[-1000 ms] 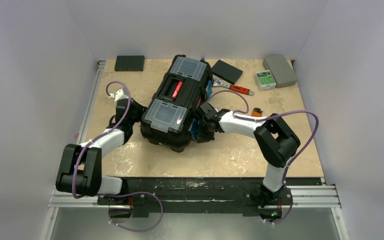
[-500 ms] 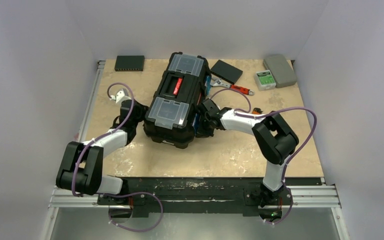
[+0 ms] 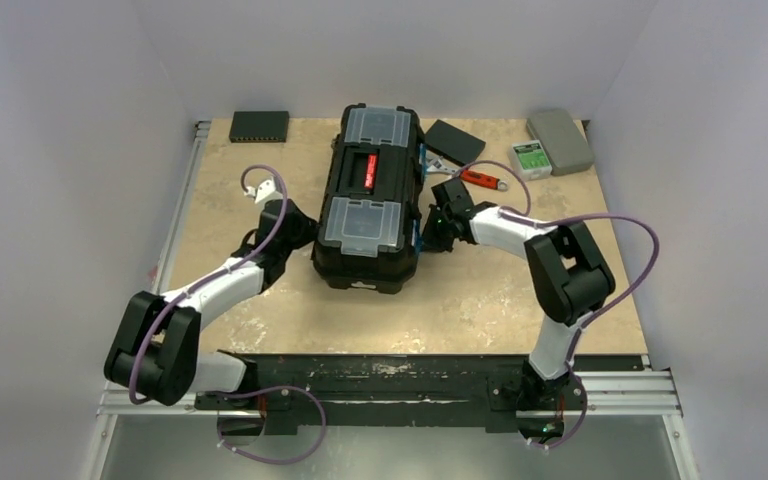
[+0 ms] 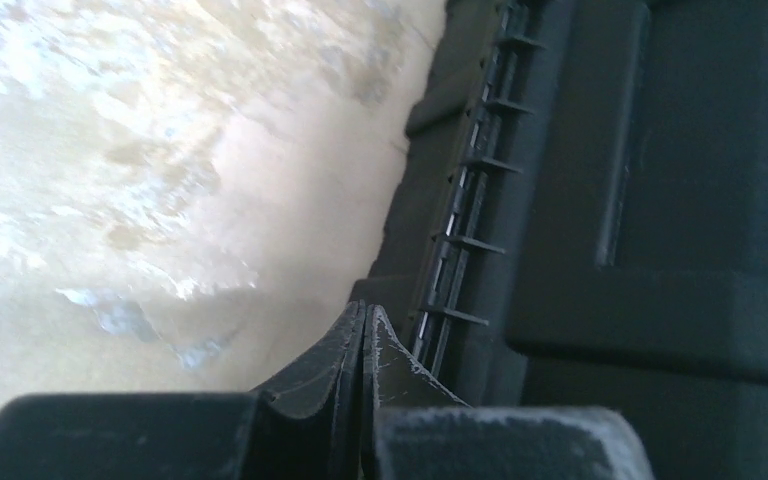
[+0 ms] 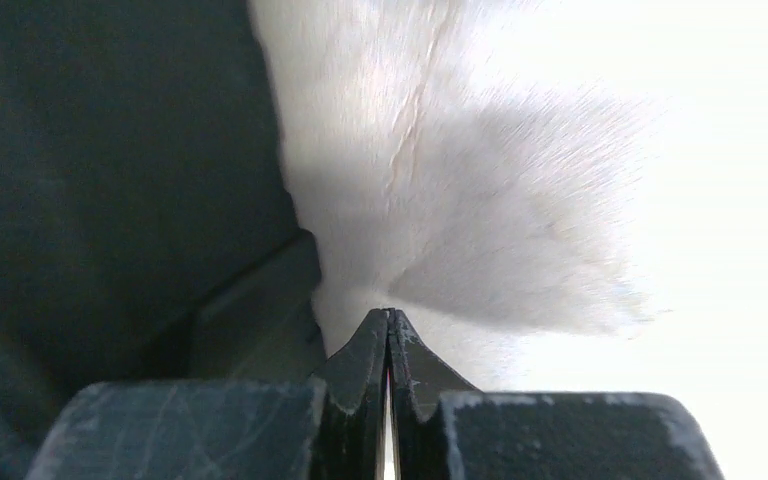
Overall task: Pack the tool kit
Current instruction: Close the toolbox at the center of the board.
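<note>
Across the middle of the tabletop point(image 3: 460, 300) sits the tool kit point(image 3: 370, 195), lid down, its 2 clear-lidded compartments facing up. At the kit's left wall, partway up, the left hand point(image 4: 363, 335) has its fingers pinched together on nothing. At the kit's right wall the right hand point(image 5: 388, 335) is likewise closed and empty (whether either tip touches the plastic I cannot tell).

This looks like a 2-sided nudge to square the box, not a grasp. To do it well, press evenly with both closed tips, so the kit slides rather than tips or spins. Mind the red-handled wrench point(image 3: 482, 180), not yet packed, just right of the kit's far end.
</note>
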You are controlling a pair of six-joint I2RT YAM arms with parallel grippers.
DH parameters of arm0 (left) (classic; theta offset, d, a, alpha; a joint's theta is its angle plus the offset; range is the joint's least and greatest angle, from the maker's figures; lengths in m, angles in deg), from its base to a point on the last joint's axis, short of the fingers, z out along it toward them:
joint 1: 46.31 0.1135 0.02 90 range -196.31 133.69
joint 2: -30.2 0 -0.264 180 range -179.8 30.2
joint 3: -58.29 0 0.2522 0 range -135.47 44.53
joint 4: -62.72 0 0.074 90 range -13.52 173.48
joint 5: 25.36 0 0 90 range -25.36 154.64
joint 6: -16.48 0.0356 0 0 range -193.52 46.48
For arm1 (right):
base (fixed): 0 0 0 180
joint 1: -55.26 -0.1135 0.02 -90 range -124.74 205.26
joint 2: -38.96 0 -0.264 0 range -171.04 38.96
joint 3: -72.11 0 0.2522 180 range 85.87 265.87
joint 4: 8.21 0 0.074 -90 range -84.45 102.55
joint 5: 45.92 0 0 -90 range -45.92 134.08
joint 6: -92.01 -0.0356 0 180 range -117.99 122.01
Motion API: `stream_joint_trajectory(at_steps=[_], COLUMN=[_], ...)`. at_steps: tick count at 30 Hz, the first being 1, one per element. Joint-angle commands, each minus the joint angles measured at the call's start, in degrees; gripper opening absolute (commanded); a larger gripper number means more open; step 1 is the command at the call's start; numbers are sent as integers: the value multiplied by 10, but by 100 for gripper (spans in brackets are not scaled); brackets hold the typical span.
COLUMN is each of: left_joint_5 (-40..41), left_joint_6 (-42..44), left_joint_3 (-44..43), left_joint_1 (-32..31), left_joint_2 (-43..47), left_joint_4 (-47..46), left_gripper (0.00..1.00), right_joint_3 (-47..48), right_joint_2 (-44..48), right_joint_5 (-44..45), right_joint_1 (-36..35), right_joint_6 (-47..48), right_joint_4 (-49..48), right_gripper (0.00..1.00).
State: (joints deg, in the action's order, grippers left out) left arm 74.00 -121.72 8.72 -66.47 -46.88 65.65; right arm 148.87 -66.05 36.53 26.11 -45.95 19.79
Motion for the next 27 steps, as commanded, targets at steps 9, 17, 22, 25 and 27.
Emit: stream_joint_trajectory(at_steps=[9, 17, 22, 25, 27], left_joint_5=[-154, 67, 103, 147, 161], left_joint_6=[92, 153, 168, 222, 283], left_joint_3=[-67, -66, 61, 134, 176], left_joint_1=[-10, 25, 24, 24, 24], left_joint_2=[184, 370, 435, 462, 466], left_joint_4=[335, 425, 277, 156, 67], left_gripper=[10, 63, 99, 100, 100], right_joint_3=[17, -200, -390, -453, -490], right_joint_2=[271, 503, 659, 700, 705], right_joint_5=[119, 275, 226, 282, 337], right_joint_1=[24, 27, 27, 27, 29], right_joint_6=[107, 264, 459, 466, 493], right_joint_4=[-15, -169, -346, -387, -434], right_gripper=[0, 26, 82, 84, 85])
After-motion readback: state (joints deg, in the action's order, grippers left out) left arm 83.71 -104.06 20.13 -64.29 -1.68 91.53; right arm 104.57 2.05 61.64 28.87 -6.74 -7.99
